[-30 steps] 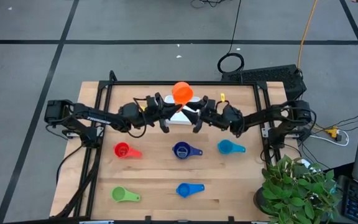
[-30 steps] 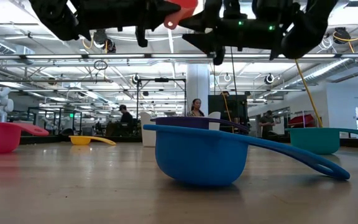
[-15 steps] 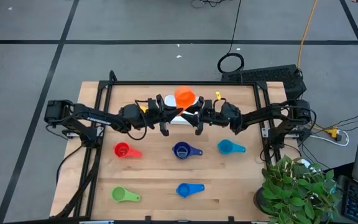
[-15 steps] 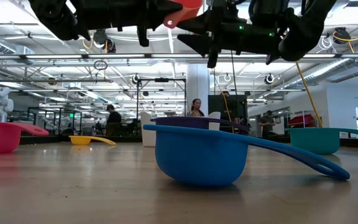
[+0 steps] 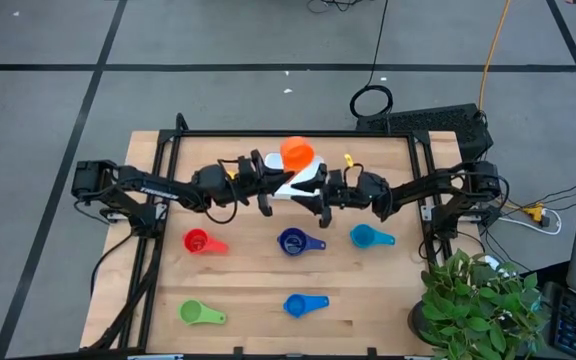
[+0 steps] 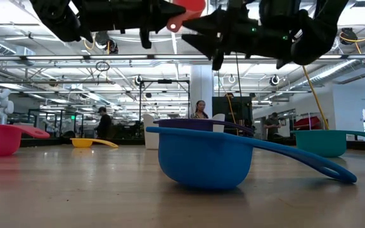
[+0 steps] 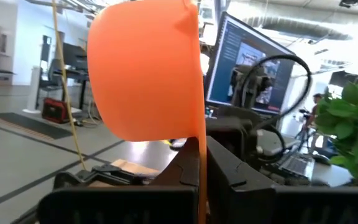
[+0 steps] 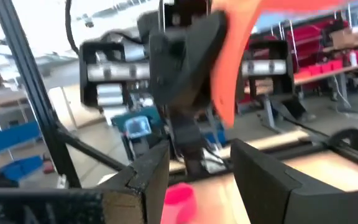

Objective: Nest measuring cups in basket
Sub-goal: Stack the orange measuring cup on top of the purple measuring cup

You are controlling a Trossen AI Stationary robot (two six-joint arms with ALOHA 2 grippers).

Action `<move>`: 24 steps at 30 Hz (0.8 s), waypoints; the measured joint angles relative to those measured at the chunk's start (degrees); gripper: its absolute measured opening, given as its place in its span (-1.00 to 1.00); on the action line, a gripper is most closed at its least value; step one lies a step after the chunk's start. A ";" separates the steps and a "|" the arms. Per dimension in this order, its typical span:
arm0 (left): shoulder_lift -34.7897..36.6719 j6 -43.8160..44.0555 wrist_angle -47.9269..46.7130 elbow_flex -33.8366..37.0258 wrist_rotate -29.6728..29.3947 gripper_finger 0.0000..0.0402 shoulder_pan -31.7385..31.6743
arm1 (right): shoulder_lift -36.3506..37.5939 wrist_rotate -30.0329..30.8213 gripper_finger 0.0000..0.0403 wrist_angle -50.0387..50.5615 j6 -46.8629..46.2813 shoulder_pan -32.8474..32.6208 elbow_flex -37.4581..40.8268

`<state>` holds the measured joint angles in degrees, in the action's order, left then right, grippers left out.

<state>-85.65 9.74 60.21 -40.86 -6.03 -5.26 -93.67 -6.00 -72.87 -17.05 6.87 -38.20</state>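
Note:
My left gripper is shut on the orange cup and holds it in the air over the white basket at the table's far middle. My right gripper is open and faces the left one from close by, just short of the orange handle. On the wood stand the red cup, navy cup, teal cup, green cup and blue cup. The yellow cup shows clearly only in the low view. My left gripper pinches the orange cup's flat handle between its two fingers; the handle runs edge-on between them. The bowl stands beyond the fingertips, lifted clear of table and basket, with its opening turned sideways.
A potted plant stands at the table's near right corner. A black frame runs along the far edge and sides. The five cups sit in two rows on the near half, with bare wood between them.
My right gripper has drawn back a little from the orange cup toward the table's right and near side, uncovering more of the white basket. The left gripper has stayed in place, with the orange cup over the basket.

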 joint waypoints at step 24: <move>0.09 1.72 0.10 -0.02 0.46 -0.98 0.09 | 0.00 -0.02 -0.28 2.90 1.24 -0.74 -6.00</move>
<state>-85.56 11.46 60.31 -40.88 -5.57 -5.17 -93.67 -6.02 -69.97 -15.81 6.13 -44.19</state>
